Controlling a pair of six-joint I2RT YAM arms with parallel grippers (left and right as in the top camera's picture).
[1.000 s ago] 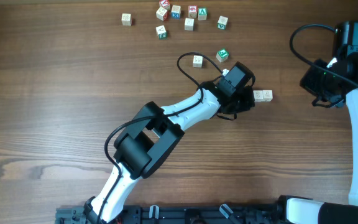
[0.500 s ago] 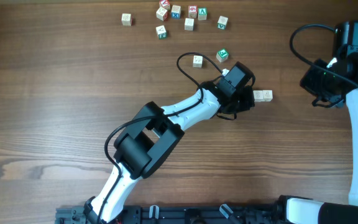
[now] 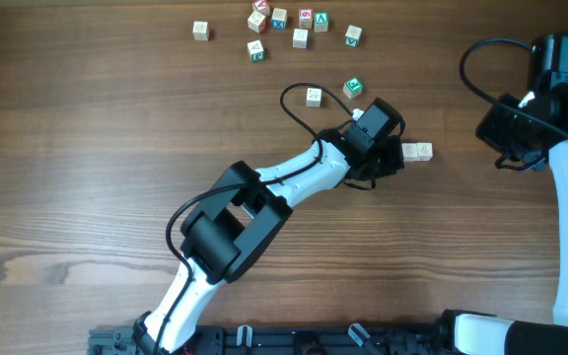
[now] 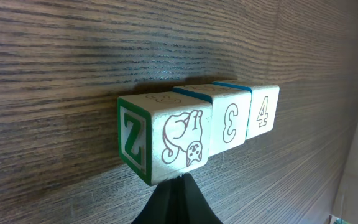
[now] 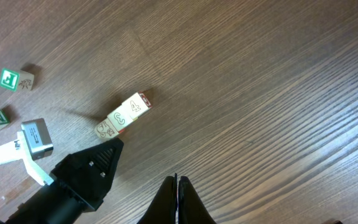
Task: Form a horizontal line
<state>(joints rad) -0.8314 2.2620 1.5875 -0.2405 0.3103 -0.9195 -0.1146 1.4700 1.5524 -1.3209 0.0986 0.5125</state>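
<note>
The horizontal line point(image 4: 229, 118) is three pale wooden cubes touching side by side: one with a green Z and a cat drawing, one marked 3, one marked 4. It lies right of the table's centre in the overhead view point(image 3: 419, 151), where the left arm covers its left end. It also shows in the right wrist view point(image 5: 123, 116). My left gripper point(image 4: 176, 182) is shut with nothing in it, and its tip touches the Z cube's near edge point(image 3: 392, 158). My right gripper point(image 5: 178, 180) is shut and empty, well to the right of the line point(image 3: 504, 143).
Single cubes with coloured symbols lie scattered at the table's far side point(image 3: 279, 25), with one alone further left point(image 3: 200, 31). A green cube point(image 3: 353, 88) and a pale cube point(image 3: 313, 96) sit near the left arm's cable. A green F cube point(image 5: 9, 79) shows in the right wrist view.
</note>
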